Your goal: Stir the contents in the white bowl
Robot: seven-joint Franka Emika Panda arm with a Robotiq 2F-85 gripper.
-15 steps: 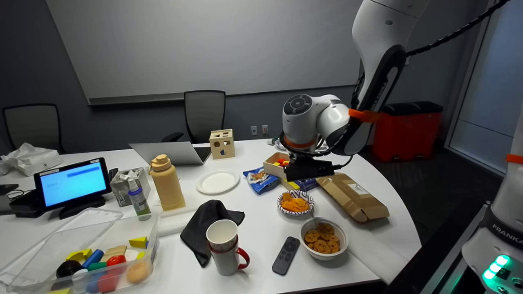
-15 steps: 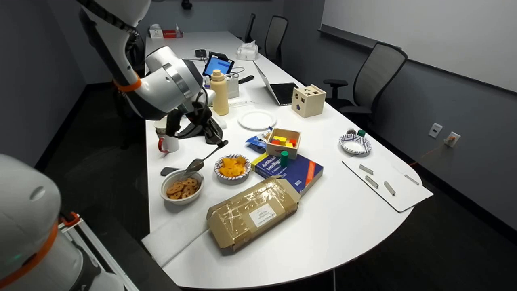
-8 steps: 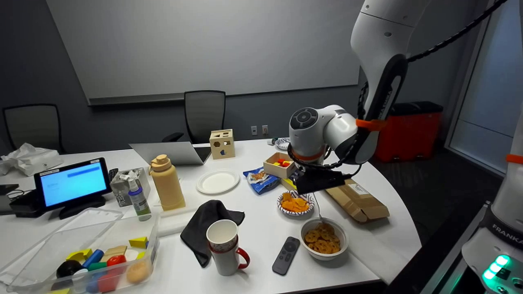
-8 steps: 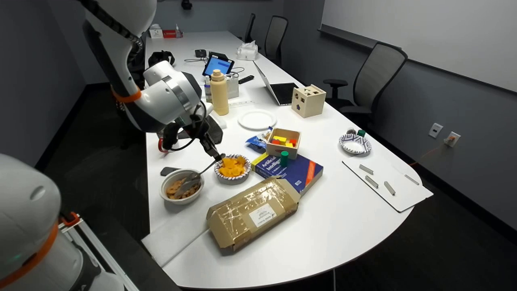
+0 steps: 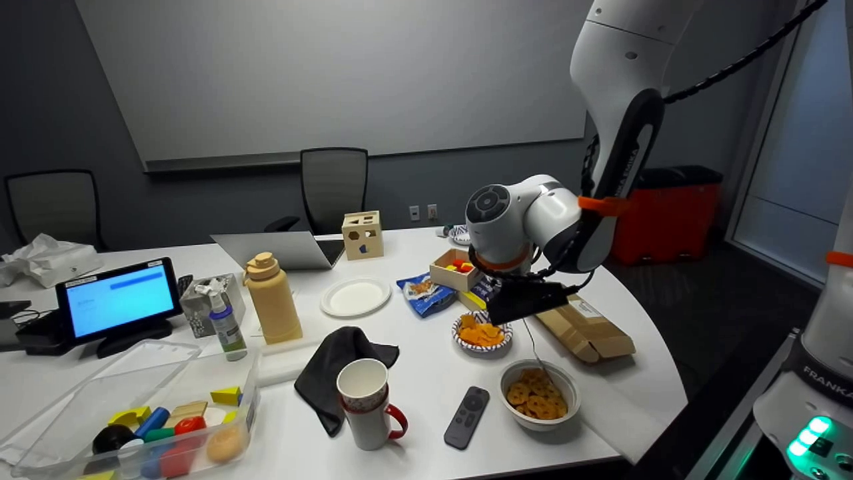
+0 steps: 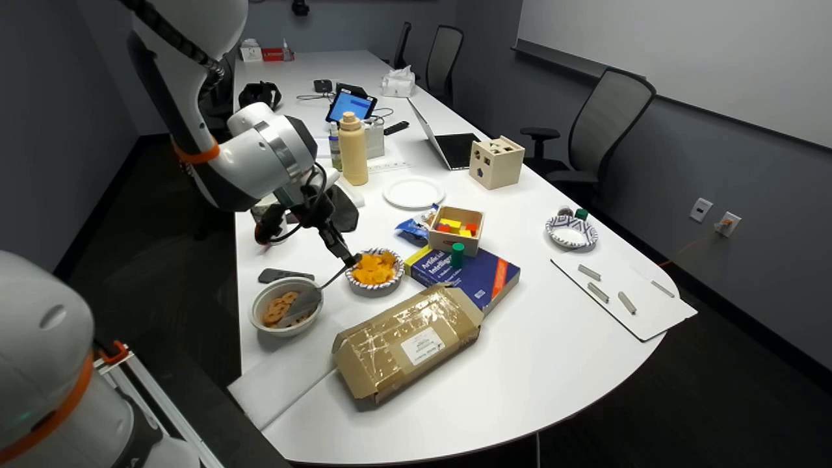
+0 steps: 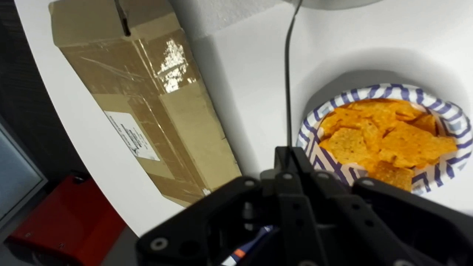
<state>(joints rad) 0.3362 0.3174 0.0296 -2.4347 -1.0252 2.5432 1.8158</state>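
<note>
While the end effector point(image 7: 290, 157) clasps a utensil point(image 7: 287, 70), the white bowl point(image 5: 535, 423) holds brown snacks point(image 5: 530, 400).

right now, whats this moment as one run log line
task: stir round snacks in white bowl; gripper: shut on utensil; utensil: tilted, head inside bowl

White arm point(image 5: 608, 113), black tool point(image 7: 290, 154), seemingly braided cable point(image 5: 746, 61).
</note>
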